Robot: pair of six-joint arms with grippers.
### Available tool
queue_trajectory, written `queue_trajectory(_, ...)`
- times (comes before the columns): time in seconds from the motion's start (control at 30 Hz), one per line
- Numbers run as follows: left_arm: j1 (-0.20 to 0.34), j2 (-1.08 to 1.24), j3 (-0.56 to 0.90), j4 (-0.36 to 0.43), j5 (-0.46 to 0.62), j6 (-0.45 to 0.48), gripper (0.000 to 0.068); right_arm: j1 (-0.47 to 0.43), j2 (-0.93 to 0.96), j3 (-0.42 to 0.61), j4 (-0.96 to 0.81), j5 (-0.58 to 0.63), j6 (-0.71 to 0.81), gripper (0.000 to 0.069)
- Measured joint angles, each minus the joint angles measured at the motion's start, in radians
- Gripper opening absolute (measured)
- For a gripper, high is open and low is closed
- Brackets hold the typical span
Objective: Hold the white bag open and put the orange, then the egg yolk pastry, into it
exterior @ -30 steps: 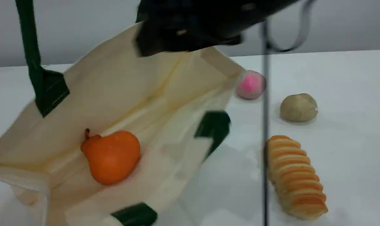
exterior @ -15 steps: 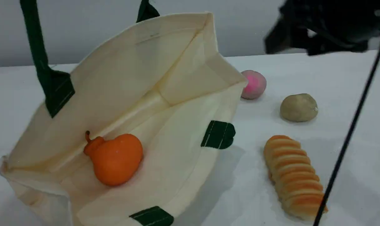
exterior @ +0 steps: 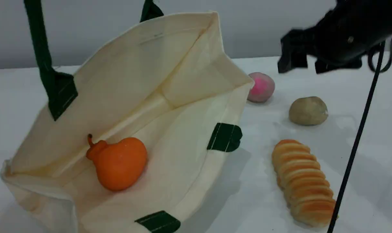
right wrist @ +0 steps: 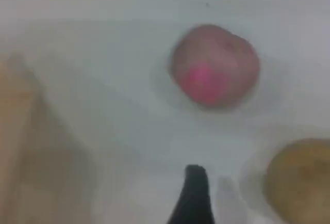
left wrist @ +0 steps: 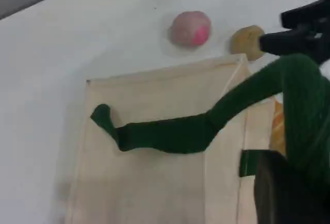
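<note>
cream-white canvas fills the left half of the scene: the white bag [exterior: 170,97] lies tilted on the tabletop [exterior: 361,97] with its mouth gaping toward the near edge. one dark green strap handle [exterior: 40,55] is pulled taut upward out of view. in the left wrist view the left gripper [left wrist: 289,193] has its fingers pressed together on the green strap, so it seems to be holding the bag open. the orange [exterior: 118,163] already rests inside the bag, on its lower wall, so the first half of the job looks done. the egg yolk pastry [exterior: 308,111] sits on the bare tabletop, right of the bag, with a pink-centred ball [exterior: 261,87] just behind it and a long ridged bread [exterior: 302,181] nearer the front edge. the right gripper [exterior: 296,60] hovers above the pastry, fingers spread wide and holding nothing. left to do: grasp the pastry and drop it in the bag.
</note>
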Motion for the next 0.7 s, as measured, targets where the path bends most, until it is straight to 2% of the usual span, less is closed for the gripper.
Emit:
queue_trajectory(0.23, 0.0, 0.0, 0.0, 0.0, -0.001, 0.0, 0.0072, 0.0, 0.168, -0.055, 0.0, -0.02, -0.001, 0.0562)
queue_trajectory(0.47, 0.0, 0.0, 0.0, 0.0, -0.001, 0.004, 0.0072, 0.001, 0.179, -0.057, 0.0, -0.131, -0.001, 0.0561)
queue_trajectory(0.7, 0.0, 0.0, 0.0, 0.002, -0.002, 0.004, 0.0072, 0.002, 0.179, -0.061, 0.0, -0.081, 0.002, 0.0558)
